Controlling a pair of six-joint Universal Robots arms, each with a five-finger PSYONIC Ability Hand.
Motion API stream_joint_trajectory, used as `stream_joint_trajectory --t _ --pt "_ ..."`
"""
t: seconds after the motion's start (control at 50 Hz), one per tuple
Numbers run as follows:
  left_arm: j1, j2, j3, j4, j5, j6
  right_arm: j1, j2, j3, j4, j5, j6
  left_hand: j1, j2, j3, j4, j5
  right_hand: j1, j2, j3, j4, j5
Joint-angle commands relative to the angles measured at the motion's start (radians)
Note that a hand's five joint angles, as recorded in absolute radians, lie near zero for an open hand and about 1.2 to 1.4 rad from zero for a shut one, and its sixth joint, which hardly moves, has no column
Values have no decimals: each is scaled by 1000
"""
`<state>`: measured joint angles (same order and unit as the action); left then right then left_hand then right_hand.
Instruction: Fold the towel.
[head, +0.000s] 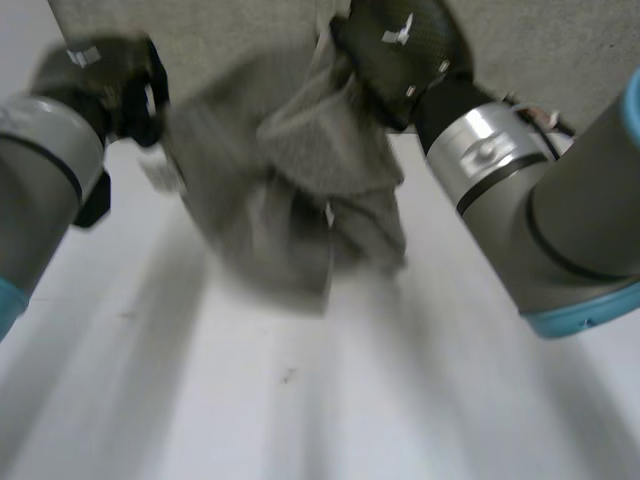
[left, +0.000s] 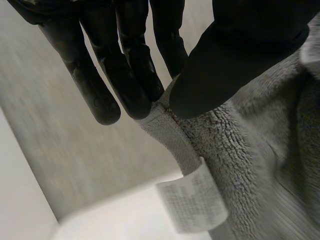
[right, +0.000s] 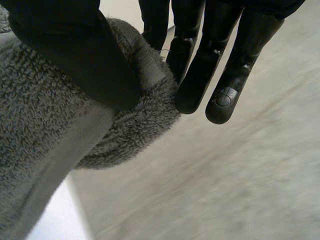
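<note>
Both hands grip the grey towel, which hangs bunched between them over the white table. My left hand pinches the hemmed edge between thumb and fingers, just beside the white label. My right hand clamps another part of the edge, thumb pressing the pile against its fingers. Whether the towel's lower end touches the table I cannot tell.

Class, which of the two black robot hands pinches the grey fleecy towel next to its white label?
The left hand: beside its thumb a white label hangs off the grey fleecy towel. The right hand pinches a bunched, label-free edge.
</note>
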<state>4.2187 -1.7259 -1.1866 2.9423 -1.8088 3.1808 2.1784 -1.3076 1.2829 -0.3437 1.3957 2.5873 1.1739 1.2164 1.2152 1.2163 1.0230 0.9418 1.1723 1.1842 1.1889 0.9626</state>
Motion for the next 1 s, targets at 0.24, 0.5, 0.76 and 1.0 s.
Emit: stream_joint_trajectory --t 0.24,0.5,0.76,1.0 --pt "4 -96 -490 208 -29 8 -213 171 21 532 -171 -59 222 180 181 180 199 454 224 212 207 259" --pt "7 -201 -489 215 -38 8 -282 205 96 537 -164 11 222 180 181 180 199 -486 -716 -728 -733 -681" --pt "58 -101 -508 218 -37 7 -359 90 228 543 -188 241 222 180 181 180 199 -502 -732 -744 -749 -697" --pt "110 -99 -525 218 -32 7 -361 -21 459 399 -228 257 222 180 181 180 199 -361 -591 -603 -608 -556"
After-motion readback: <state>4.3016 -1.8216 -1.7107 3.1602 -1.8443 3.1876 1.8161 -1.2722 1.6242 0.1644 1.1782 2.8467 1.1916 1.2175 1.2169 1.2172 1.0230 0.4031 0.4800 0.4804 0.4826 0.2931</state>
